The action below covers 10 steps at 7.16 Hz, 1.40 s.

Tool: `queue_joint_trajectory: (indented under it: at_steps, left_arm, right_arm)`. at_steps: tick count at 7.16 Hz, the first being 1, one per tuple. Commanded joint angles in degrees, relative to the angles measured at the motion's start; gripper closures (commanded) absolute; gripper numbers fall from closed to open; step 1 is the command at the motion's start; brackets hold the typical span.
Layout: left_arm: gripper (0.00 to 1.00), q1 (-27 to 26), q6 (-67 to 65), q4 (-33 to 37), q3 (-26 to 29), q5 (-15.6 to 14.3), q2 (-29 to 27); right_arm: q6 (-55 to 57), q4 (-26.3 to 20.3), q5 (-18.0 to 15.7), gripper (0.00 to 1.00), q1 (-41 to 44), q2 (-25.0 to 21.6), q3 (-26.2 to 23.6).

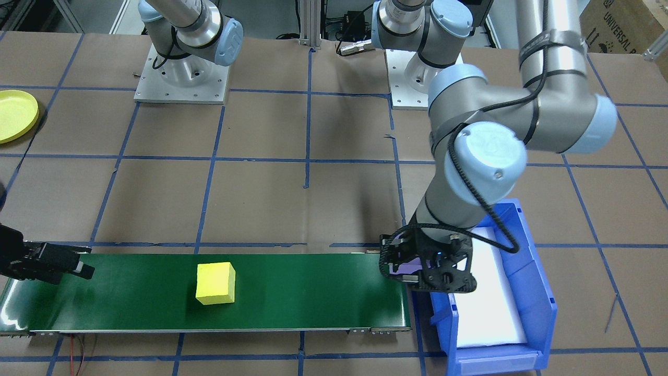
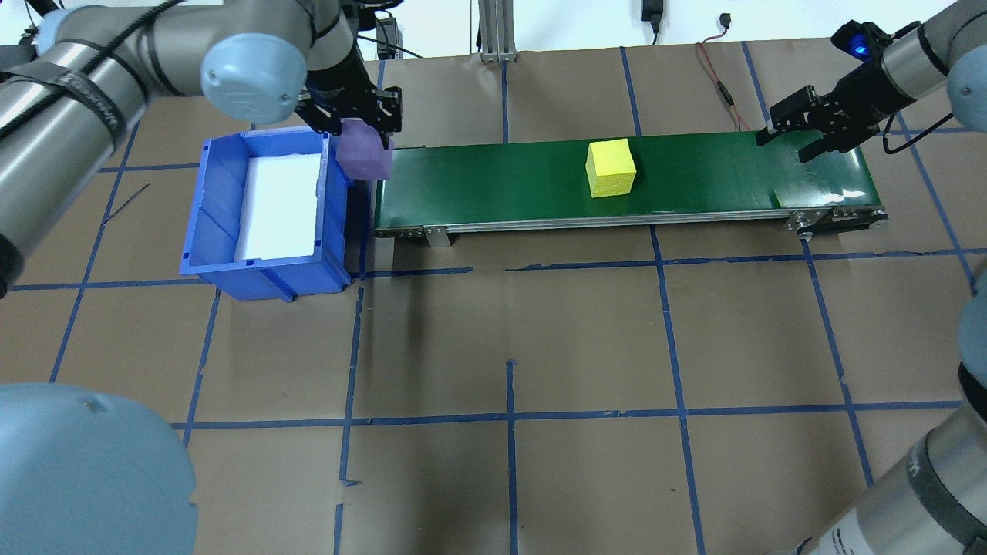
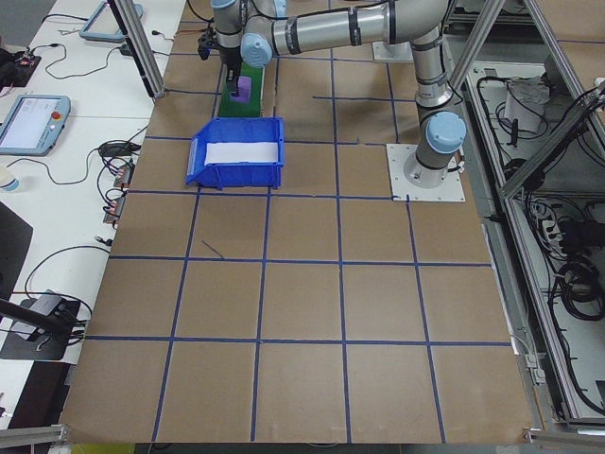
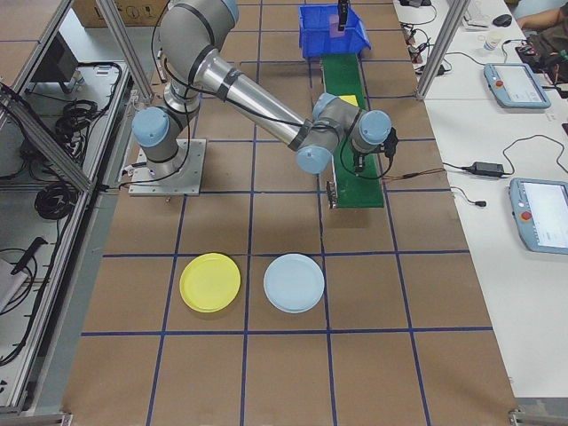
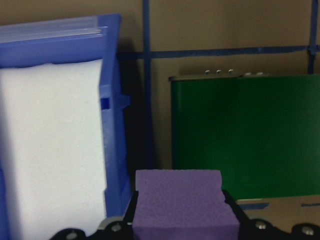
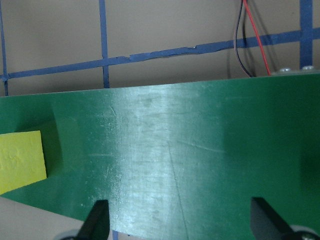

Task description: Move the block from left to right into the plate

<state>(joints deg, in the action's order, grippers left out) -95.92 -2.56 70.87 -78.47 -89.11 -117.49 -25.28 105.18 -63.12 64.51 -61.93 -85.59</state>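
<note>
left fingers (image 2: 362,127): closed on the purple block (image 2: 365,156), at the green belt (image 2: 694,173) edge; it can fall off.
right fingers (image 2: 794,132): open, empty; you can miss the yellow block (image 2: 611,168).

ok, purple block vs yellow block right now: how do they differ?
The purple block is held in the left gripper between the blue bin and the belt's end; the yellow block sits free mid-belt. The right gripper hangs open beyond it. Both look like foam cubes of similar size.
</note>
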Motion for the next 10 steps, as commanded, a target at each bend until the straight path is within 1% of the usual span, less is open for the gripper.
queue_joint_trajectory:
  at_steps: [1,2,3,4,6,7,8,9,10]
  left_arm:
    - [0.56,-2.3,-1.3,-4.4,-1.3,0.2,-3.5]
    - [0.56,-2.3,-1.2,-9.3,-3.0,0.3,-4.5]
    - [0.55,-2.3,-1.2,-11.3,-3.4,0.3,-5.2]
    - [0.01,-2.3,-1.3,-11.1,-4.0,0.3,-5.2]
    - [0.00,-2.8,-1.8,-11.1,-4.0,0.3,-3.3]
    - [0.00,-3.7,-4.1,-8.3,-4.0,2.0,1.9]
    - [0.00,-3.9,-4.3,-0.1,-3.6,3.1,9.0]
    - [0.00,-3.8,-3.6,8.6,-3.5,3.1,15.2]
    - [0.00,-3.9,-3.7,10.8,-4.8,3.2,19.1]
  right_arm:
    - [0.3,0.0,0.0,0.00,0.0,0.0,-0.1]
    - [0.2,0.0,0.1,0.00,0.0,0.0,-0.3]
    - [0.2,0.0,0.0,0.00,0.0,0.1,-0.4]
    - [0.2,0.0,0.0,0.00,0.0,0.1,-0.3]
    - [0.2,0.0,0.1,0.00,0.0,0.0,-0.3]
    - [0.2,0.0,0.0,0.00,0.0,0.1,-0.3]
    - [0.2,0.0,0.1,0.00,0.0,0.0,-0.4]
    - [0.2,0.0,0.0,0.00,0.0,0.1,-0.4]
    - [0.2,0.0,0.1,0.00,0.0,0.0,-0.3]
